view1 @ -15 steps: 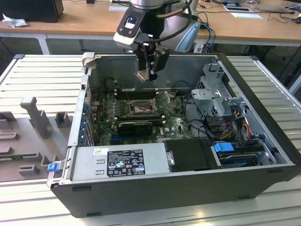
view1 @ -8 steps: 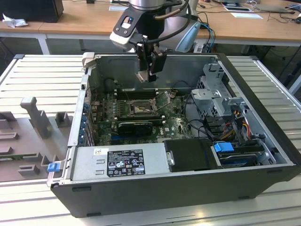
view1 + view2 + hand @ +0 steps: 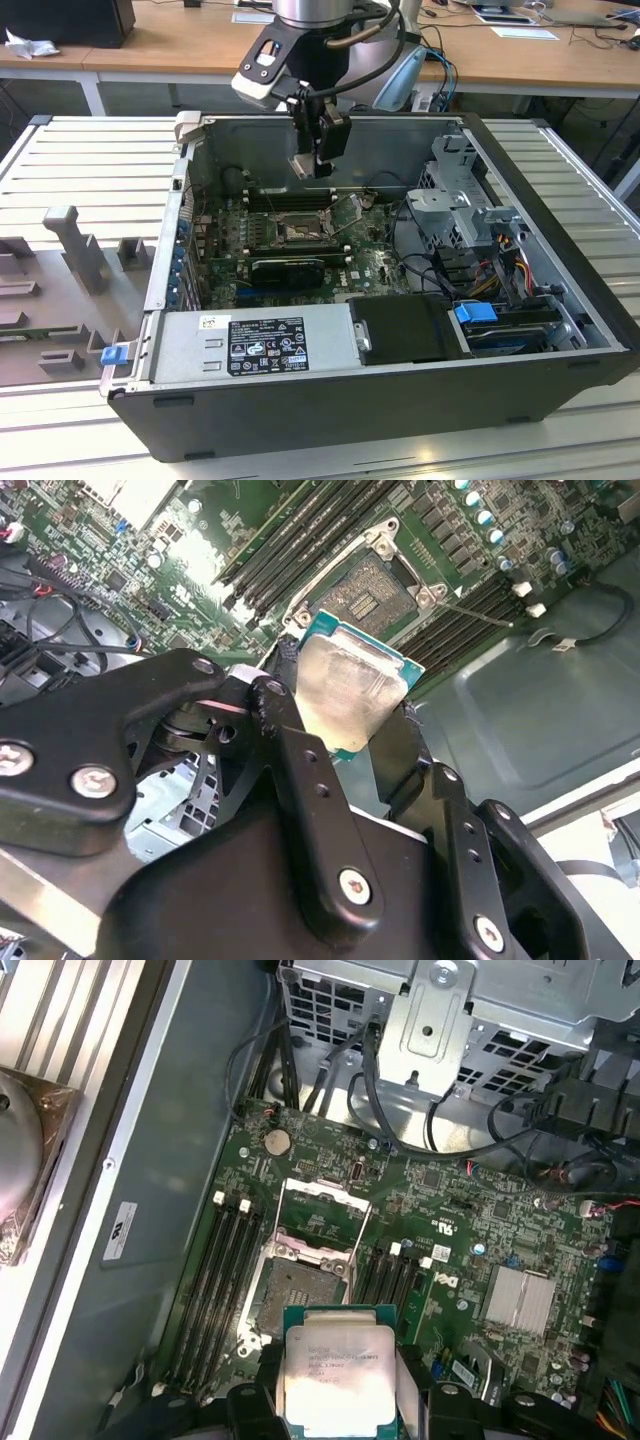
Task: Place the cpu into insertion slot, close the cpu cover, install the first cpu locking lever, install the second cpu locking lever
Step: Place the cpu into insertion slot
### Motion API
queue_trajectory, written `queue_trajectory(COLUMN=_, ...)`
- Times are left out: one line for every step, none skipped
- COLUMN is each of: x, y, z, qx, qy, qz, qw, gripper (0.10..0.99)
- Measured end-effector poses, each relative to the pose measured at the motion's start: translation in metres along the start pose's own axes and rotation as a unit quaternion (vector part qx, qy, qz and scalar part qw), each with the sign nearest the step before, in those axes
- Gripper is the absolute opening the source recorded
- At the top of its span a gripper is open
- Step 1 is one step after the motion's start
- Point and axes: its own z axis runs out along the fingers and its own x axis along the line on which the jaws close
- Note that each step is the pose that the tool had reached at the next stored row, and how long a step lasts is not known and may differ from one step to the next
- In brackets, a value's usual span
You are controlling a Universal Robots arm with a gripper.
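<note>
Cpu [image 3: 340, 1368], a pale silver square lid on a green-edged base, sits pinched between the gripper [image 3: 345, 735] fingers, in the air above the slot [image 3: 300, 1282]. The open black case [image 3: 350, 410] lies on a ribbed grey table [image 3: 90, 160], with wooden desks [image 3: 170, 45] behind.

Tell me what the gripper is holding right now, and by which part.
The small flat square silvery-beige cpu, pinched at two opposite edges by the black gripper.
</note>
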Motion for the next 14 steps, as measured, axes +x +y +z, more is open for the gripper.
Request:
queue_trajectory(x=0.0000, y=0.0000, z=0.0002, qx=0.0000, qy=-0.0001, qz=0.001, qw=1.0000, gripper=0.529)
queue_trajectory(x=0.0000, y=0.0000, z=0.0005, qx=-0.0001, qy=-0.0003, qz=0.004, qw=1.0000, gripper=0.529)
queue_trajectory(x=0.0000, y=-0.0001, z=0.0007, qx=-0.0003, qy=-0.0008, qz=0.010, qw=0.9999, gripper=0.529)
queue_trajectory(x=0.0000, y=-0.0001, z=0.0010, qx=-0.0004, qy=-0.0015, qz=0.019, qw=0.9998, gripper=0.529)
queue_trajectory(x=0.0000, y=-0.0001, z=0.0011, qx=-0.0005, qy=-0.0020, qz=0.025, qw=0.9997, gripper=0.529)
queue_trajectory(x=0.0000, y=-0.0001, z=0.0013, qx=-0.0007, qy=-0.0031, qz=0.038, qw=0.9993, gripper=0.529)
queue_trajectory(x=0.0000, y=-0.0001, z=0.0015, qx=-0.0009, qy=-0.0040, qz=0.049, qw=0.9988, gripper=0.529)
queue_trajectory(x=0.0000, y=-0.0001, z=0.0017, qx=-0.0010, qy=-0.0046, qz=0.058, qw=0.9983, gripper=0.529)
queue_trajectory(x=0.0000, y=-0.0002, z=0.0027, qx=-0.0011, qy=-0.0054, qz=0.066, qw=0.9978, gripper=0.529)
queue_trajectory(x=0.0000, y=-0.0003, z=0.0038, qx=-0.0012, qy=-0.0058, qz=0.072, qw=0.9974, gripper=0.529)
queue_trajectory(x=0.0000, y=-0.0004, z=0.0052, qx=-0.0013, qy=-0.0065, qz=0.080, qw=0.9968, gripper=0.529)
queue_trajectory(x=0.0000, y=-0.0005, z=0.0064, qx=-0.0015, qy=-0.0072, qz=0.089, qw=0.9960, gripper=0.529)
queue_trajectory(x=0.0000, y=-0.0006, z=0.0074, qx=-0.0017, qy=-0.0078, qz=0.096, qw=0.9954, gripper=0.529)
queue_trajectory(x=0.0000, y=-0.0006, z=0.0085, qx=-0.0018, qy=-0.0087, qz=0.106, qw=0.9943, gripper=0.529)
